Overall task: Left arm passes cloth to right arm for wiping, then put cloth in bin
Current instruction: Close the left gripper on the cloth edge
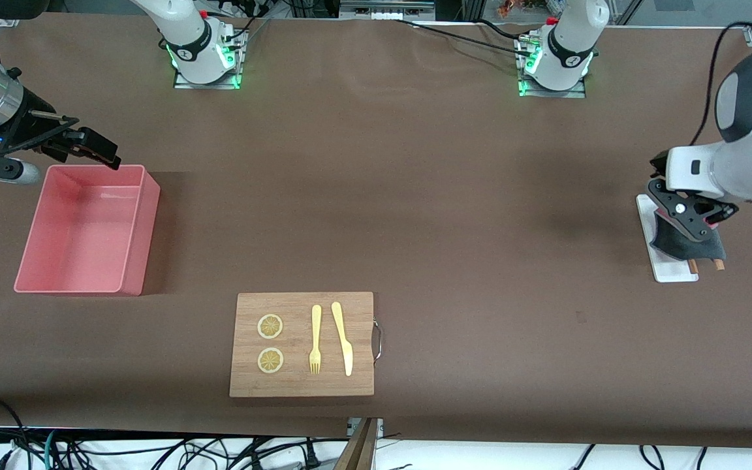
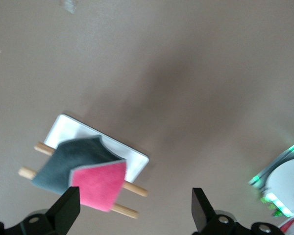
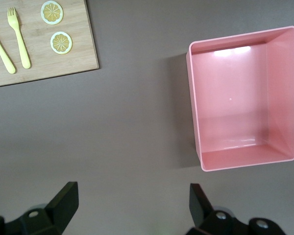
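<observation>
Cloth (image 2: 85, 174), grey with one corner folded over to show bright pink, lies draped across a small white tray (image 2: 71, 128) and two thin wooden sticks (image 2: 132, 188), at the left arm's end of the table. The sticks poke out past the cloth's edges, and the tray's long edge extends clear of the cloth.

The left gripper (image 1: 694, 217) hangs directly over the cloth and tray, its jaws spread wide with nothing between them. In the left wrist view its two black fingers (image 2: 64, 209) frame the cloth's pink corner.

A broad stretch of bare brown table (image 1: 415, 196) separates the tray from everything else.

Near the front camera, about mid-table, sits a wooden cutting board (image 1: 302, 344) with a metal handle on one short edge. It carries two lemon slices (image 1: 270, 326), a yellow fork (image 1: 315, 339) and a yellow knife (image 1: 343, 338), all lying flat and apart from each other.

At the right arm's end of the table stands the pink bin (image 1: 89, 228), with nothing inside, well apart from the board. The right gripper (image 1: 79, 145) hovers above the bin's upper edge, jaws wide apart and holding nothing; the arm waits there.
</observation>
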Tool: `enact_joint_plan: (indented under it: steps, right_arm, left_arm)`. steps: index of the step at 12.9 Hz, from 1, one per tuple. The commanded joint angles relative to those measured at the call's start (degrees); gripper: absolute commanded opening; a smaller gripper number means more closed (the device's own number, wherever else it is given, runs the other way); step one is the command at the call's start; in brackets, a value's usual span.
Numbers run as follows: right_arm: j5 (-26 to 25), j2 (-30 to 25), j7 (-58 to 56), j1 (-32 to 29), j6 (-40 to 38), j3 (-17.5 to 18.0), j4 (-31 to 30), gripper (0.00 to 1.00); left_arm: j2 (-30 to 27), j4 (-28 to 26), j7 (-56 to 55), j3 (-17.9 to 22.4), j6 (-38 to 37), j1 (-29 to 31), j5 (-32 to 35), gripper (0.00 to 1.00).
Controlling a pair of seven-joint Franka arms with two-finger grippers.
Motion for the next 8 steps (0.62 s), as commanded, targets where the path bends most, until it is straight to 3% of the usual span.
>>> enact_joint_plan:
  steps: [1,5,6,8]
  right_arm:
    - [-0.38,-0.27,0.48,-0.12,-0.98,0.03,0.73,1.0]
    - [-0.29,-0.27,0.57,-0.12,-0.98,0.11,0.64,1.0]
    - [-0.2,-0.27,0.48,-0.03,-0.89,0.03,0.73,1.0]
    - [-0.2,-0.27,0.57,-0.12,-0.89,0.03,0.73,1.0]
  left_arm:
    - [4.96,0.09,15.64,-0.24,6.78,4.12,1.87,1.0]
    - [6.3,-6.57,27.01,-0.24,19.44,8.44,4.51,1.0]
    - [6.38,-7.2,28.51,-0.32,21.64,9.84,4.51,0.92]
    - [7.52,-7.2,28.97,-0.24,22.36,10.03,4.51,0.5]
